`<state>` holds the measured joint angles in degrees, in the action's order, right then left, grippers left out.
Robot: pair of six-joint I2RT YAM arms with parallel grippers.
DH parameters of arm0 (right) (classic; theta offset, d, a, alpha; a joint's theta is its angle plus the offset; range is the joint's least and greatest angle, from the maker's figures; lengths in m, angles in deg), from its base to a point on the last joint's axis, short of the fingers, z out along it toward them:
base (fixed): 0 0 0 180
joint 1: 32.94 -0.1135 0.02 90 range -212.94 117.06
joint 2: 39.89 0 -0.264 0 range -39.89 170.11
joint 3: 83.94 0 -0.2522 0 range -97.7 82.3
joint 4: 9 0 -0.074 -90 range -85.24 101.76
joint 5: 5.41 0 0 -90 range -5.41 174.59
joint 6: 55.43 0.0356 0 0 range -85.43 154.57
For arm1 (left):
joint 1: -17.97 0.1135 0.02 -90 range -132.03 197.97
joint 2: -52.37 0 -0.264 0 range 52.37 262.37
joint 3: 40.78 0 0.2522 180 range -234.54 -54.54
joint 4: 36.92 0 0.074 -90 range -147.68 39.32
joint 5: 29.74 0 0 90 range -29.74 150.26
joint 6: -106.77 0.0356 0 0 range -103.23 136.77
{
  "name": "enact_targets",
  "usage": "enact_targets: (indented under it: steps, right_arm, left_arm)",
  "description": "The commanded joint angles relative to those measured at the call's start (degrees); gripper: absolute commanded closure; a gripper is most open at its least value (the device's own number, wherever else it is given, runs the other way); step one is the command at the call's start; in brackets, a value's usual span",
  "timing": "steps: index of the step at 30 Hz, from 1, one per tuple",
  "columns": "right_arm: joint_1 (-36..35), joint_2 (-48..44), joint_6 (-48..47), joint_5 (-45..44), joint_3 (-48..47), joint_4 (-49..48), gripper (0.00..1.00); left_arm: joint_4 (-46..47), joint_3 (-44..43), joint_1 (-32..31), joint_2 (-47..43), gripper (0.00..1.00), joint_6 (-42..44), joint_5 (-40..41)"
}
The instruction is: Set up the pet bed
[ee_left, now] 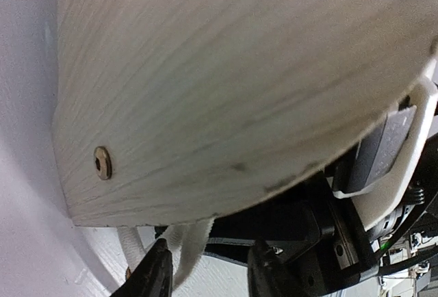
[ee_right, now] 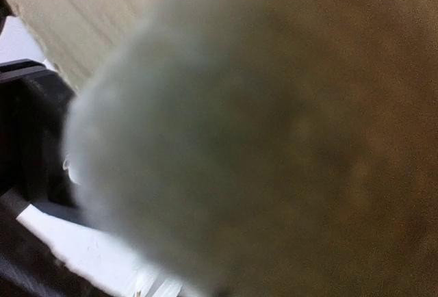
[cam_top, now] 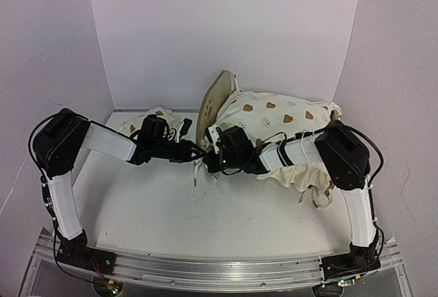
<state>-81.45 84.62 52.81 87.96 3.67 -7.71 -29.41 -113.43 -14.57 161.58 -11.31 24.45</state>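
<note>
A white tabletop (cam_top: 239, 222) fills the lower middle of the top view. Plain pale panels enclose it: a back wall (cam_top: 226, 23) across the upper frame, a left wall (cam_top: 41, 50) and a right wall (cam_top: 404, 57). An aluminium rail (cam_top: 219, 269) spans the bottom edge. The light is even and soft.

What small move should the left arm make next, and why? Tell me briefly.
Probably close the left gripper: its jaws stand apart with a cream fabric tie hanging between them, just below the light plywood pet-bed end board.
</note>
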Motion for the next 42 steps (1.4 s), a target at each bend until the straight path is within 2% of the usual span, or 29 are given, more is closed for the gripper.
enact_targets:
  steps: [1,10,12,16,21,26,32,36,42]
  right_arm:
    - [0.25,-1.29,-0.14,-2.91,-0.13,-2.43,1.0]
    - [0.46,1.04,0.17,-0.62,-2.46,-5.2,1.0]
    - [0.61,1.34,0.07,-0.22,-2.63,-5.73,1.0]
    - [0.7,0.86,-3.29,2.98,1.15,-14.08,1.0]
    - [1.32,1.83,-6.9,7.68,3.2,-22.08,1.0]
    - [1.8,2.88,-9.84,9.87,3.4,-25.08,1.0]
    - [2.57,3.28,-11.48,11.54,3.52,-25.85,1.0]
    - [2.59,3.41,-12.08,12.56,3.4,-25.85,1.0]
    - [2.65,3.58,-12.31,12.89,3.27,-25.86,1.0]
  left_arm:
    - [6.4,1.4,-0.07,-1.62,0.64,-1.34,-4.25]
    - [6.84,2.44,-0.07,-0.67,0.8,-3.73,-5.54]
    - [6.92,2.94,-0.07,-0.92,0.81,-3.98,-5.5]
    - [6.93,3.41,0.01,0.22,0.86,-6.06,-5.42]
    - [6.74,7.25,0.09,-3.32,0.88,-4.27,0.72]
    - [4.97,8.42,0.72,-5.97,0.91,-2.82,4.5]
    - [1.82,7.92,1.16,-9.68,0.97,1.76,12.85]
    - [-0.08,6.22,1.16,-10.82,0.94,5.86,16.3]
    - [-0.95,3.97,1.16,-11.35,0.81,5.84,12.28]
